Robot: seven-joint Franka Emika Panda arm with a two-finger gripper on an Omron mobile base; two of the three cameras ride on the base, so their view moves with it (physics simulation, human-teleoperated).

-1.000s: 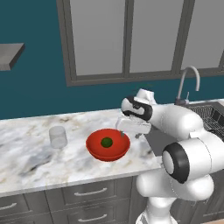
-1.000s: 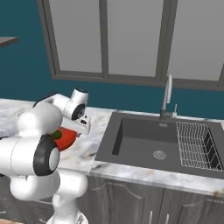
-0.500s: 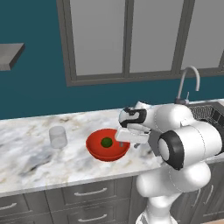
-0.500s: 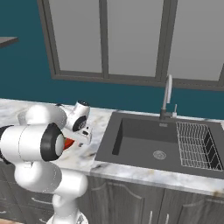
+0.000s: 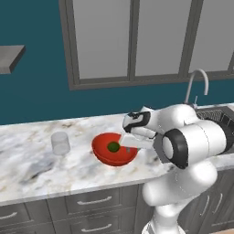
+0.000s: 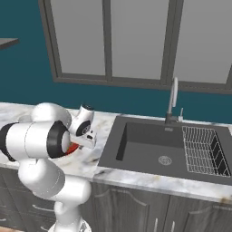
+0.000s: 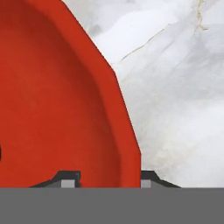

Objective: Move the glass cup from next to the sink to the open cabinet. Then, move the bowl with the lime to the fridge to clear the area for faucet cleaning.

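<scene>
Tool [image 7: 105,177] fingers straddle the right rim of the red bowl [image 5: 106,154] on the marble counter [image 5: 32,169], one finger inside the rim and one outside, jaws narrowed about it; whether they press it tight cannot be told. A lime [image 5: 113,146] lies in the bowl. The glass cup [image 5: 60,143] stands upright on the counter, left of the bowl and apart from it. To the right lie the sink [image 6: 149,147] and faucet [image 6: 172,100].

Teal wall [image 5: 41,96], marble counter [image 5: 32,164]
</scene>
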